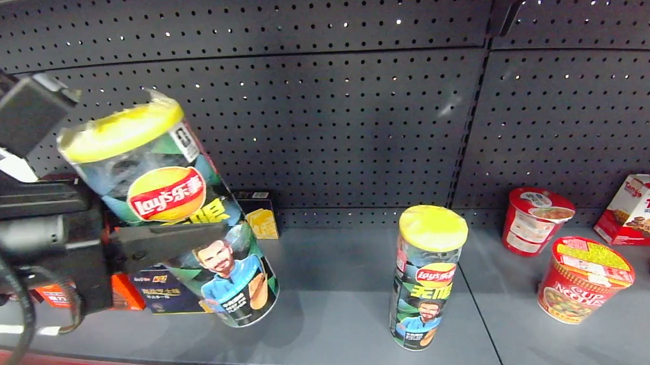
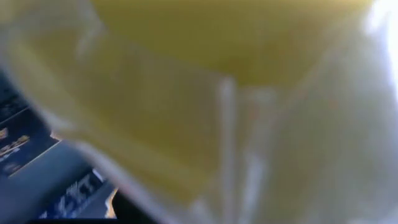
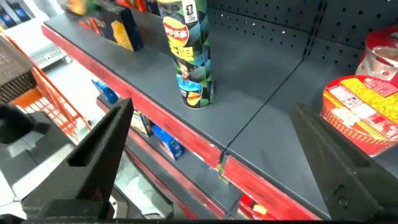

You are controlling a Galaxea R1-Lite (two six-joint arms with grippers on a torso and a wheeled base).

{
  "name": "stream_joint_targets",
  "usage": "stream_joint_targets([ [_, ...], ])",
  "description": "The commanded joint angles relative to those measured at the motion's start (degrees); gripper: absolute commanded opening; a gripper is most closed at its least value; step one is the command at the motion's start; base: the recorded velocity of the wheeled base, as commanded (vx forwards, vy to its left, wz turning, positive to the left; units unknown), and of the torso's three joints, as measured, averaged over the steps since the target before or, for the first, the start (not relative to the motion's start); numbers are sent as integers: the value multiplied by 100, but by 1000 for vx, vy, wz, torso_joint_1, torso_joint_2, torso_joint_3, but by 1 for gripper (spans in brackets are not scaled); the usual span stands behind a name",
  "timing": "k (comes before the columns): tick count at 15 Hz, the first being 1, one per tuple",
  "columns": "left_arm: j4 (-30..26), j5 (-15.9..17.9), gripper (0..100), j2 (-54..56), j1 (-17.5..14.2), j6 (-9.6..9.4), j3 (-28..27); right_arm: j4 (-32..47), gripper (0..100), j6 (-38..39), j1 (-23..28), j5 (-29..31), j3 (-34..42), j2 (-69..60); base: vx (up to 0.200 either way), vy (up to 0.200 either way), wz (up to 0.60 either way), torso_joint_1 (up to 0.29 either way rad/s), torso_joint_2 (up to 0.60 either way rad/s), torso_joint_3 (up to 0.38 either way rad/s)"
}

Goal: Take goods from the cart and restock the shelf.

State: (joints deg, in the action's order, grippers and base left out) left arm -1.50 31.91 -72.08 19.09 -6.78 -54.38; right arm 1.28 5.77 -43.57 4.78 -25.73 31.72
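The held chip can (image 1: 164, 200) looms closest, at 9 o'clock in the head view, tilted with its yellow lid (image 2: 205, 74) leaning toward 11 o'clock. The left gripper (image 1: 196, 237) is clamped across its middle. Its base is low at the shelf (image 1: 335, 297); I cannot tell whether it touches. A second chip can (image 1: 425, 279) stands upright at 5 o'clock, well apart. A front noodle cup (image 1: 581, 278) sits at 4 o'clock, with a rear noodle cup (image 1: 535, 220) and a wafer box (image 1: 641, 210) near 3. The right gripper (image 3: 217, 168) hangs before the shelf's front edge, jaws wide apart.
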Motion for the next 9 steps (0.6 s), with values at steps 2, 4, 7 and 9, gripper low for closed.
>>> stream_joint_targets([
  [2, 36, -36, 0, -1097, 68, -351, -292, -5, 100, 3, -2, -12, -54, 71, 0, 0, 0, 0, 0, 0],
  [4, -26, -159, 0, -1510, 183, -632, -573, -23, 100, 3, -20, -21, -90, 133, 0, 0, 0, 0, 0, 0],
  [7, -26, -397, 0, -2205, 367, -632, -1312, -31, 100, 3, -29, -21, -90, 124, 0, 0, 0, 0, 0, 0],
  [9, -61, -432, 0, -2662, 543, -553, -1962, -23, 100, 3, -29, -12, -125, 106, 0, 0, 0, 0, 0, 0],
])
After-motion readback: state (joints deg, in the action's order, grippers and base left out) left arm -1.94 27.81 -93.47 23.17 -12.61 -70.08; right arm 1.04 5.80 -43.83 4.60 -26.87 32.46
